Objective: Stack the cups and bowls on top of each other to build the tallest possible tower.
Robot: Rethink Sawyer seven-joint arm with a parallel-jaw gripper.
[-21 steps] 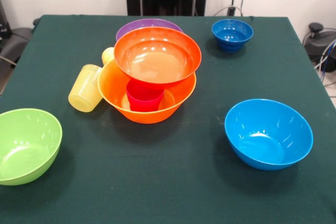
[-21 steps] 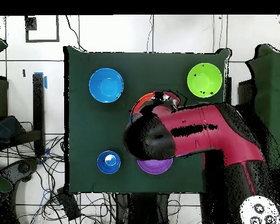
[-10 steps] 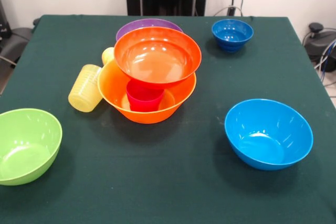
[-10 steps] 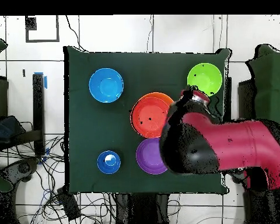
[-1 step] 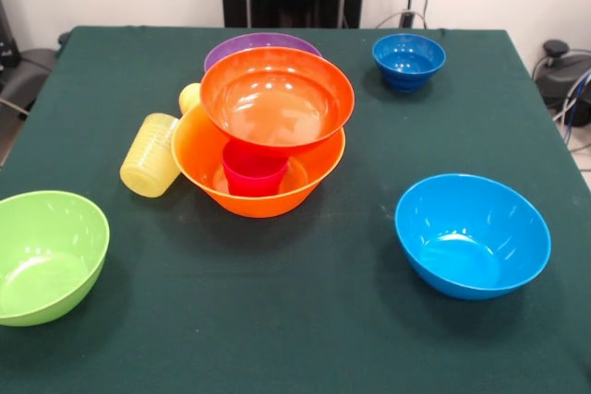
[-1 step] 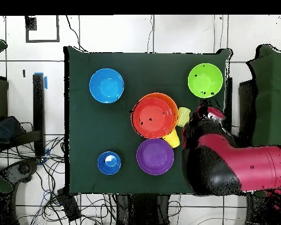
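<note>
The tower stands left of the table's middle: the big orange-yellow bowl (image 5: 208, 165) holds a red-pink cup (image 5: 253, 173), and the red-orange bowl (image 5: 277, 99) rests on top of them. Right behind it is the purple bowl (image 5: 261, 42). A ribbed pale yellow cup (image 5: 150, 154) lies on its side against the tower's left, with a yellow cup (image 5: 189, 97) behind it. The light blue bowl (image 5: 473, 235), lime green bowl (image 5: 46, 256) and small dark blue bowl (image 5: 408, 60) stand apart. Only the overhead view shows the arm: its gripper (image 6: 206, 111) hangs beside the yellow cups (image 6: 183, 116), clear of the red-orange bowl (image 6: 150, 117).
The bulky red arm (image 6: 236, 164) covers the table's corner by the robot, below the lime green bowl (image 6: 205, 80). Cables and equipment lie on the floor around the table (image 5: 305, 320).
In the overhead view the arm has swung away from above the tower to the right, uncovering the purple bowl and the two yellow cups. The bowls and cups have not moved.
</note>
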